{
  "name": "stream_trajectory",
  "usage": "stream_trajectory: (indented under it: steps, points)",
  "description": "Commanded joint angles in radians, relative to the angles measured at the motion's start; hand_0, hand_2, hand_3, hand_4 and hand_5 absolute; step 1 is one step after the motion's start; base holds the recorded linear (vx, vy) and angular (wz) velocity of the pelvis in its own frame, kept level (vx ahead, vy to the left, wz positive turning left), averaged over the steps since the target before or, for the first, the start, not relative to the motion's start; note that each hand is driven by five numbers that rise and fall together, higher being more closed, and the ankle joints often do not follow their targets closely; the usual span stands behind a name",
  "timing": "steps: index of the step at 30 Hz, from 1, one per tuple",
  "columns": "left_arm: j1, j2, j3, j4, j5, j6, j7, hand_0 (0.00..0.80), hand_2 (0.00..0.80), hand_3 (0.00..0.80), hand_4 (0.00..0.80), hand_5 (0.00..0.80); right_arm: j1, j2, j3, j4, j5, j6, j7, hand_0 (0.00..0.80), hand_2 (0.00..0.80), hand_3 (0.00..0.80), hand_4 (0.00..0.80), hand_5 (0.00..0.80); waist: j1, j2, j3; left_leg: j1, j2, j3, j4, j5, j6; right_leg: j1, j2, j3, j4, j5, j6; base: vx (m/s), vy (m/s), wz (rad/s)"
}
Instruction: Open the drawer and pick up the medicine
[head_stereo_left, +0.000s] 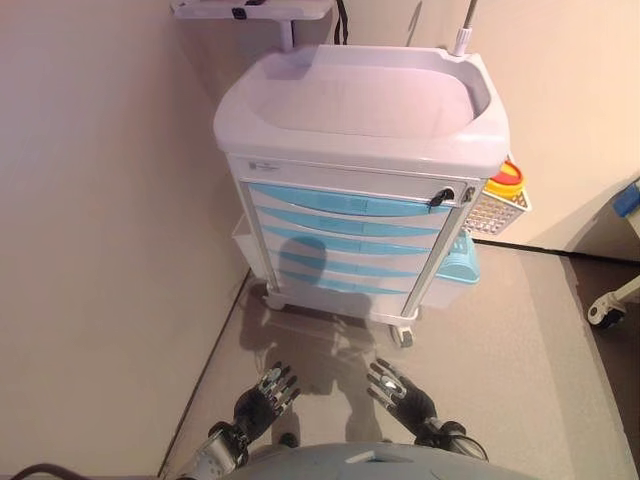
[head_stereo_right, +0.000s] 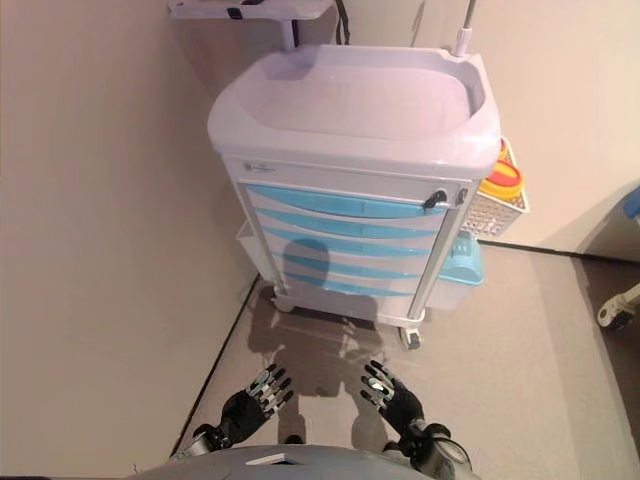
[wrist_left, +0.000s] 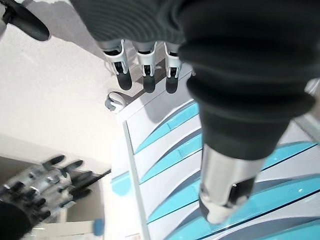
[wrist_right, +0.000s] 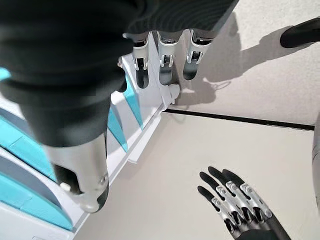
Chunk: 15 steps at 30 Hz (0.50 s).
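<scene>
Hanging spread, each robot hand (head_stereo_left: 265, 395) empty

One cart (head_stereo_left: 365, 110), five blue drawers (head_stereo_left: 345, 204) — two hands (head_stereo_left: 268, 392)

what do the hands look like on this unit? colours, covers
Both match: the left hand and the right hand have silver fingers with dark tips and a separate thumb. A dark ribbed cover wraps the back of each hand and the wrist, with silver-grey forearm behind it. No markings visible on either hand.
</scene>
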<state>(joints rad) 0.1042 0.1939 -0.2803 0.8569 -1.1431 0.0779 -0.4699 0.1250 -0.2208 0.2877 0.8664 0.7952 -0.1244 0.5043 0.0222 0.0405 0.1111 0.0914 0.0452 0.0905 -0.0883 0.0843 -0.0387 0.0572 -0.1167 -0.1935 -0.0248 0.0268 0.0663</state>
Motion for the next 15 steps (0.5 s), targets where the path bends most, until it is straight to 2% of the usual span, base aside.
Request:
stream_trajectory:
  steps: [1,5,10,15]
  points:
    - [-0.089,-0.047,0.0,0.004,-0.085,-0.005,-0.056,0.0,0.0,0.0,0.0,0.0,-0.04,-0.01,0.013,-0.044,0.017,0.001,-0.005,0.0,0.0,0.0,0.0,0.0,-0.015,-0.017,0.113,-0.087,-0.036,-0.028,0.166,-0.095,0.011,-0.048,-0.091,-0.029,0.176,-0.057,0.026,0.033,0.134,-0.08]
    - [-0.115,-0.056,0.012,-0.028,-0.135,-0.018,-0.086,0.0,0.0,0.0,0.0,0.0,-0.028,-0.015,0.009,-0.085,0.016,0.006,-0.011,0.0,0.0,0.0,0.0,0.0,-0.032,-0.031,0.187,-0.179,-0.05,-0.006,0.312,-0.15,0.018,-0.119,-0.101,0.011,0.228,-0.057,0.024,0.01,0.101,-0.11]
    - [-0.155,-0.055,0.028,-0.064,-0.206,-0.003,-0.092,0.0,0.0,0.0,0.0,0.0,-0.02,-0.004,0.009,-0.124,0.024,-0.021,-0.026,0.0,0.0,0.0,0.0,0.0,-0.058,-0.061,0.257,-0.285,-0.046,0.022,0.42,-0.184,0.042,-0.257,-0.105,0.08,0.31,-0.041,0.042,-0.038,0.068,-0.18]
    - [-0.249,-0.047,0.039,-0.067,-0.252,-0.027,-0.083,0.0,0.0,0.0,0.0,0.0,-0.043,-0.002,0.007,-0.138,0.02,-0.028,-0.014,0.0,0.0,0.0,0.0,0.0,-0.09,-0.094,0.306,-0.384,-0.03,0.046,0.512,-0.21,0.059,-0.361,-0.094,0.142,0.353,-0.017,0.061,-0.047,0.03,-0.24]
